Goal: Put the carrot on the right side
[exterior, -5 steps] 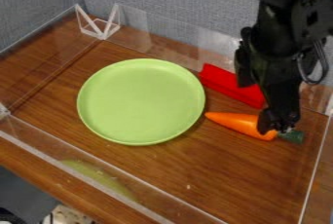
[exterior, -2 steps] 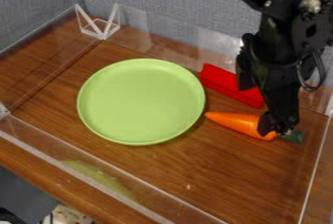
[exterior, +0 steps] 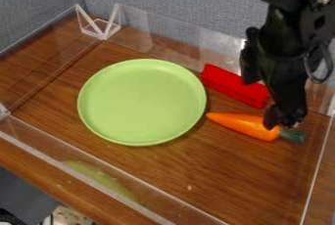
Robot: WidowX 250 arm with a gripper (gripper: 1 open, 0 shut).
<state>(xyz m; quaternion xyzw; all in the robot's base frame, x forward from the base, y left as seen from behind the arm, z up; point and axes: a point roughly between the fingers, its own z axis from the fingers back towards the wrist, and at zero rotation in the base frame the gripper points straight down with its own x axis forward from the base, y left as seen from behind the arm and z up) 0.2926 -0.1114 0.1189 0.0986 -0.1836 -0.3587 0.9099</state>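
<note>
The end effector [exterior: 280, 119] hovers over the stem end of the carrot [exterior: 246, 125], its jaws spread. The carrot lies on the worktop [exterior: 197, 175] just beside the green plate [exterior: 141, 102], its tip toward the plate's rim; beyond it rests the red block [exterior: 234, 85].

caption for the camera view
A black gripper hovers over an orange carrot lying beside a green plate and a red block
</note>
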